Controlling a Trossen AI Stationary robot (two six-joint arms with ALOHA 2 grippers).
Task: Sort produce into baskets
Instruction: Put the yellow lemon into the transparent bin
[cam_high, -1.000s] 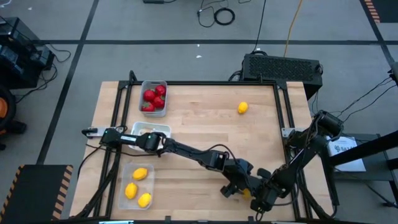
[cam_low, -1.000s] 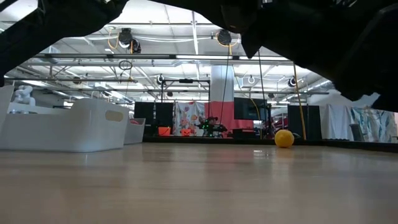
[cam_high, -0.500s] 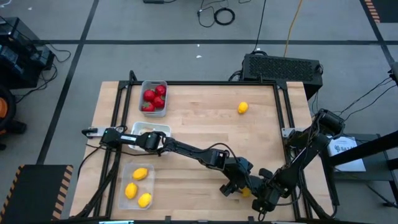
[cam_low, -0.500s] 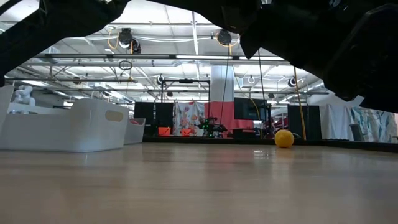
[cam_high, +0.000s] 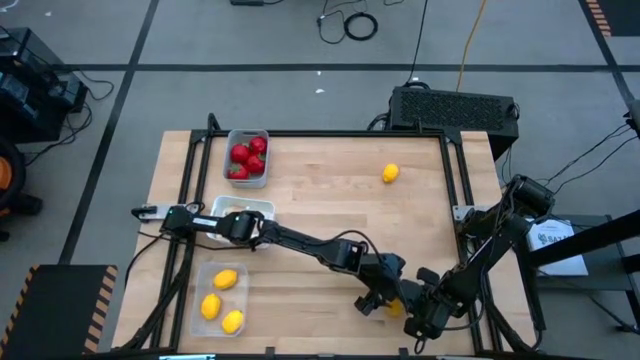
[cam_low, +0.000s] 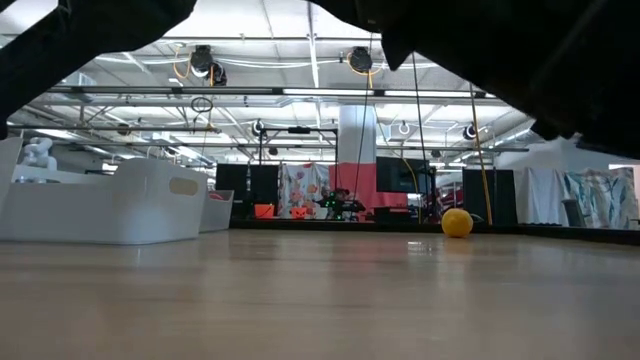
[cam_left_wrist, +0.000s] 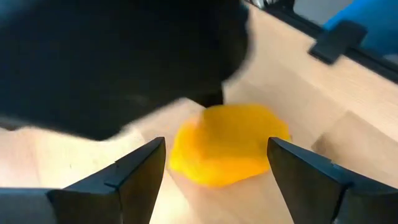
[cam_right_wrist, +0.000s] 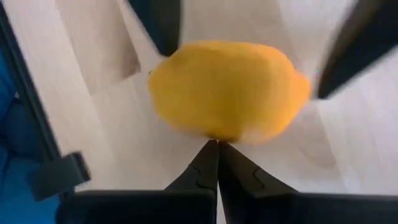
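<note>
A yellow lemon (cam_high: 397, 309) lies on the table near the front edge, right of the middle, between my two grippers. My left gripper (cam_left_wrist: 216, 146) is open, with one finger on either side of the lemon (cam_left_wrist: 227, 143). My right gripper (cam_right_wrist: 217, 144) is shut and comes at the lemon (cam_right_wrist: 227, 90) from the opposite side. A second yellow piece (cam_high: 390, 173) lies at the far right and shows in the low view (cam_low: 457, 222). The grey basket (cam_high: 262, 136) holds red fruits, the white basket (cam_high: 262, 205) is partly under my left arm, and the clear basket (cam_high: 200, 290) holds three lemons. My left gripper's fingers (cam_left_wrist: 134, 171) stand close on either side of the lemon; I cannot tell whether they touch it. My right gripper's shut fingertips (cam_right_wrist: 217, 152) meet the lemon's side (cam_right_wrist: 217, 134) that faces the table's right edge, coming in low from that side. The lemon lies on the table.
The three baskets stand in a row along the table's left side. A black frame rail (cam_high: 455, 190) runs along the right edge and a black box (cam_high: 455, 105) stands behind the far edge. Bare wood lies in the table's middle.
My right gripper has barely moved. The lemon and my left gripper have stayed where they were.
</note>
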